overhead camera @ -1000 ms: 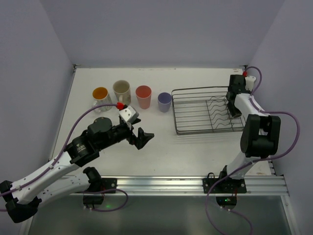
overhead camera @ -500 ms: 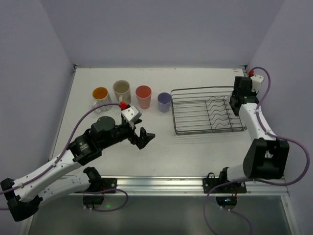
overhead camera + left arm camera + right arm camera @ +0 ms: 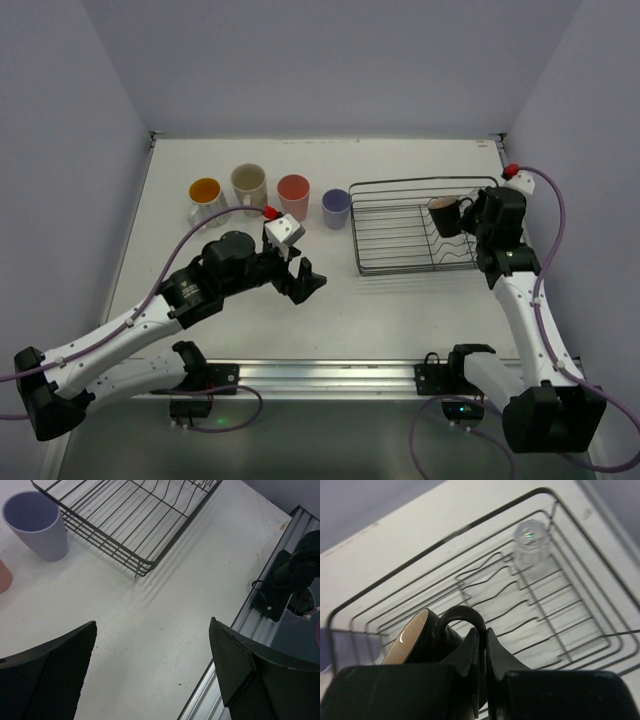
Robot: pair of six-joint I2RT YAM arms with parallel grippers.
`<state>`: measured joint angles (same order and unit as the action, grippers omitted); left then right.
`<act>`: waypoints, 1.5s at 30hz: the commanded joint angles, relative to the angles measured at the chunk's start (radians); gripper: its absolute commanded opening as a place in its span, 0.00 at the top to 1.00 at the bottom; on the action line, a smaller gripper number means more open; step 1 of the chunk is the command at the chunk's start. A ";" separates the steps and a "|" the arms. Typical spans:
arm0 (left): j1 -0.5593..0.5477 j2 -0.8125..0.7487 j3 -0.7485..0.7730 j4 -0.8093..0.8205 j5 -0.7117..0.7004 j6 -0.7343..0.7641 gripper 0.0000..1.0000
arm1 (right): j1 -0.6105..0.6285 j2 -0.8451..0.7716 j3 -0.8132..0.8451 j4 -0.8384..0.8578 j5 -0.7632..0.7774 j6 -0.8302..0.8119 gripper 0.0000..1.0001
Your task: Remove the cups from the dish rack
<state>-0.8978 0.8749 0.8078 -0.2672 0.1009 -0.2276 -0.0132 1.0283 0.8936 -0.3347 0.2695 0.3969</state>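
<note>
Right gripper (image 3: 462, 215) is clamped on the brown cup (image 3: 443, 214). Wrist view shows both fingers pressed together around the loop of the handle (image 3: 465, 614). The cup is roughly upright, mouth up, and held over the 3 o'clock end of the dish rack (image 3: 400, 262). Cannot tell whether it touches the wires. The rack sits on the table (image 3: 400, 305) right of centre, long side running 9 to 3. One clear glass (image 3: 532, 539) stands upright inside the rack near a corner, at about 1 o'clock from the brown cup in the right wrist view; the rest of the rack wires show bare there. Left gripper (image 3: 300, 280) hangs over bare table at about 8 o'clock from the rack, jaws wide apart, gripping nothing, pointed toward 3 o'clock. Four cups stand upright in a row on the table at 9 o'clock from the rack. The lavender cup (image 3: 336, 207) is just beside the rack's 9 o'clock end, not touching. Going on toward 9 o'clock come the salmon-red cup (image 3: 293, 195), the cream mug (image 3: 248, 184) and the orange-inside cup (image 3: 205, 192). The row lies at 11 to 12 o'clock from the left gripper, apart from it.
</note>
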 commanded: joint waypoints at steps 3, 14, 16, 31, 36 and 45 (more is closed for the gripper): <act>-0.003 0.068 0.077 0.118 0.100 -0.084 0.07 | 0.068 -0.184 -0.131 0.236 -0.402 0.146 1.00; -0.010 0.334 0.298 0.214 0.229 -0.139 0.21 | 0.213 -0.205 -0.314 0.494 -0.728 0.253 1.00; -0.013 0.369 0.330 0.210 0.226 -0.119 0.22 | 0.223 -0.191 -0.332 0.537 -0.759 0.264 1.00; -0.082 0.590 0.484 0.134 0.229 0.004 0.33 | 0.263 -0.175 -0.357 0.568 -0.760 0.276 1.00; -0.098 0.607 0.484 0.088 0.145 0.036 0.41 | 0.263 -0.178 -0.354 0.569 -0.760 0.280 1.00; -0.107 0.648 0.495 0.063 0.060 0.076 0.83 | 0.265 -0.166 -0.352 0.580 -0.799 0.289 1.00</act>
<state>-0.9977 1.5105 1.2667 -0.1764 0.2195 -0.1879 0.2485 0.8680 0.5308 0.1497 -0.4843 0.6502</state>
